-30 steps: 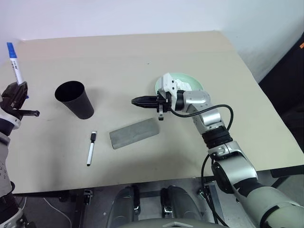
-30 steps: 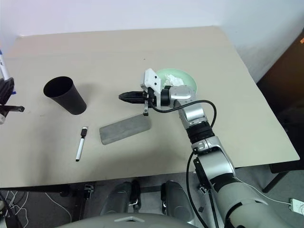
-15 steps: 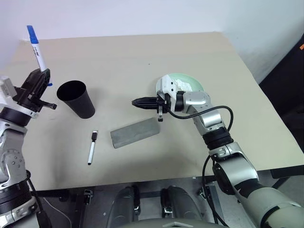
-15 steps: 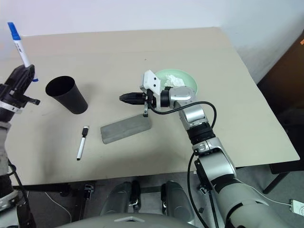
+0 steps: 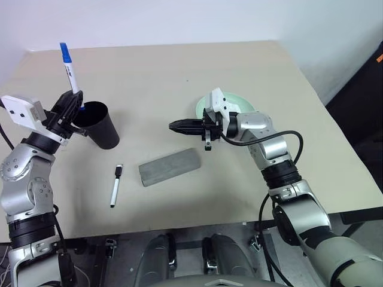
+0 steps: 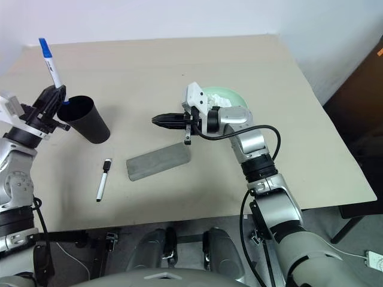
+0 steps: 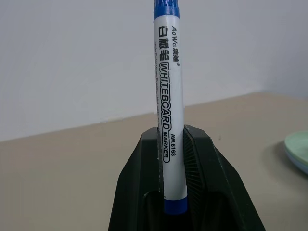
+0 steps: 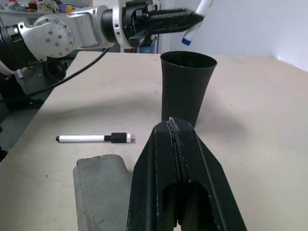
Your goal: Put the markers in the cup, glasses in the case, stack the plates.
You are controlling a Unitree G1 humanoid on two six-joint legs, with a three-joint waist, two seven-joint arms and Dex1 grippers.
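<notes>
My left gripper is shut on a white marker with a blue cap, held tilted with the cap up. The marker's lower end hangs just over the left rim of the black cup, which stands upright. A second marker, white with a black cap, lies on the table in front of the cup. To its right lies the grey case, closed. My right gripper is shut and empty, pointing left above the case's far end. A mint green plate sits behind its wrist; a light blue edge shows under it. The glasses are out of view.
The beige table runs to a white wall at the back. Its right edge drops to a dark floor. The right forearm and its black cable cross the table's right half.
My left gripper has carried the blue-capped marker right and down, from the table's left edge to the cup's rim. The right gripper has stayed shut in place.
</notes>
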